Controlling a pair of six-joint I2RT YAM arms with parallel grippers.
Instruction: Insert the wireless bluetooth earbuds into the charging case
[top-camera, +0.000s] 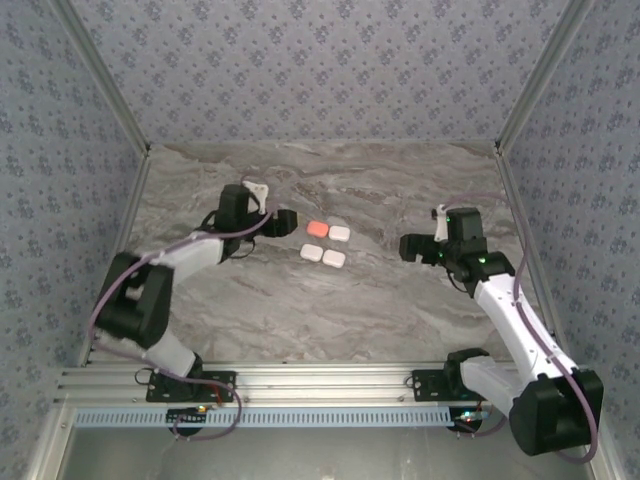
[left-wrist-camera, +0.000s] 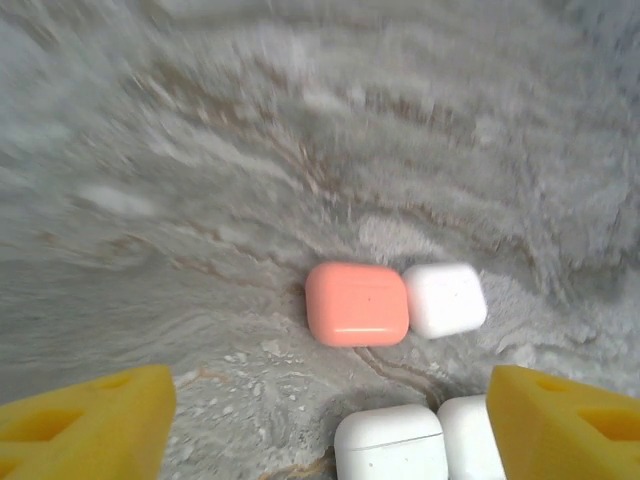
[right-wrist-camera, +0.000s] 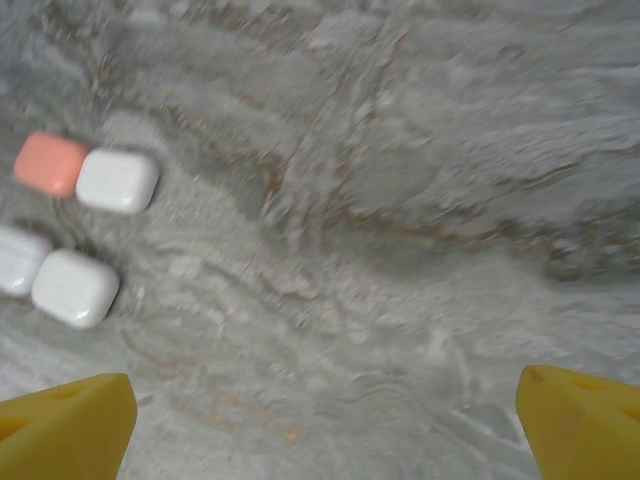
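A closed orange-red charging case (top-camera: 318, 229) (left-wrist-camera: 357, 303) lies mid-table with a closed white case (top-camera: 340, 233) (left-wrist-camera: 444, 299) touching its right side. Two more closed white cases (top-camera: 312, 252) (top-camera: 334, 258) sit side by side just in front. The earbuds are out of view. My left gripper (top-camera: 285, 220) (left-wrist-camera: 325, 430) hovers open just left of the cases, its yellow fingertips (left-wrist-camera: 85, 420) wide apart over bare table. My right gripper (top-camera: 408, 247) (right-wrist-camera: 322, 425) is open over bare table to the right of the cases (right-wrist-camera: 117, 180), nothing between its fingers.
The marble-patterned table (top-camera: 330, 310) is walled by patterned panels at the back and both sides. A metal rail (top-camera: 320, 385) with the arm bases runs along the near edge.
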